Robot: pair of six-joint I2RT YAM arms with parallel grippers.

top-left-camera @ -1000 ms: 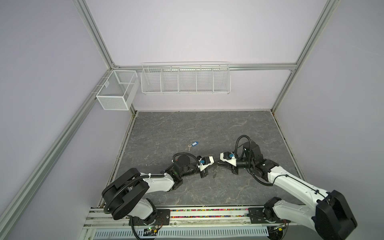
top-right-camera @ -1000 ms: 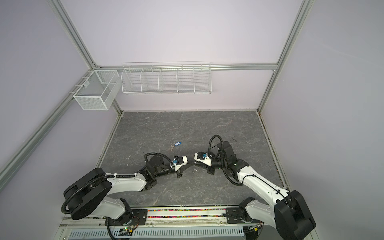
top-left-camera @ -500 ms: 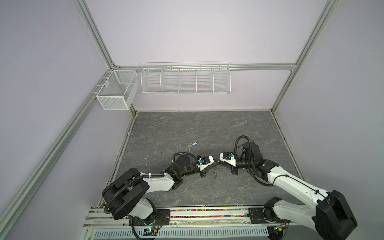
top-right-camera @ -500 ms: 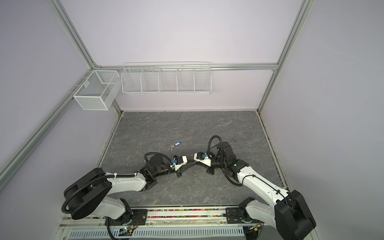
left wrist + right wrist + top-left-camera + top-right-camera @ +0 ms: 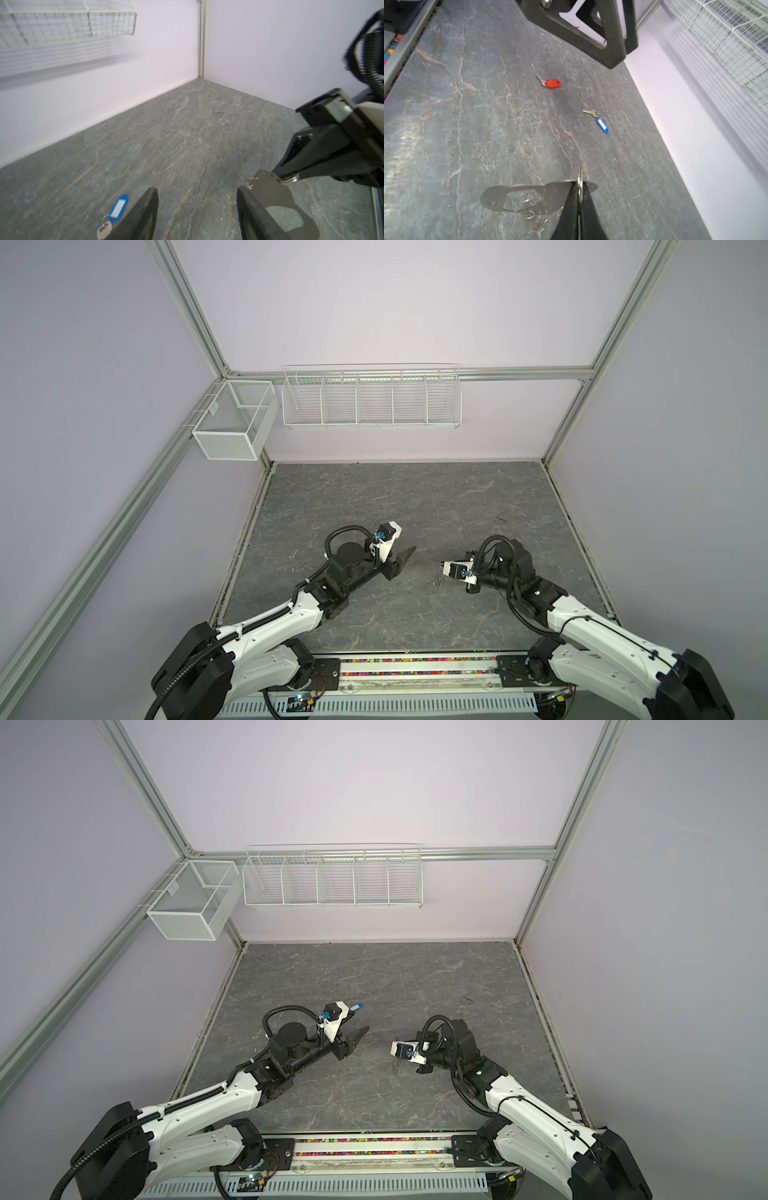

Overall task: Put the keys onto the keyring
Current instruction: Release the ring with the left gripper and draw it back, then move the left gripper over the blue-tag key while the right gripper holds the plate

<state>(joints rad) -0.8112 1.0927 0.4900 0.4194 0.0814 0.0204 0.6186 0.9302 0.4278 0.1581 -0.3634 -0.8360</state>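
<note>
The keyring (image 5: 525, 193), a flat grey metal plate with an oval cut-out and small wire rings, hangs well above the floor with my right gripper (image 5: 579, 185) shut on its ring end. From the left wrist view the keyring (image 5: 276, 195) shows beside the right-hand finger (image 5: 253, 209), apart from it. My left gripper (image 5: 197, 188) stands open and empty. Both keys lie flat on the floor: the blue-tagged key (image 5: 602, 124) and the orange-red-tagged key (image 5: 552, 83). The blue-tagged key (image 5: 356, 1006) peeks out past the left wrist camera. The keyring (image 5: 397, 1063) shows faintly in both top views.
A white wire rack (image 5: 372, 396) hangs on the back wall and a mesh basket (image 5: 235, 420) on the left wall, well above the dark marbled floor (image 5: 415, 497). The left arm (image 5: 270, 626) and right arm (image 5: 602, 630) reach in from the front rail.
My left gripper has opened and drawn back from the keyring toward the blue-tagged key. My right gripper has closed fully and keeps the keyring.
</note>
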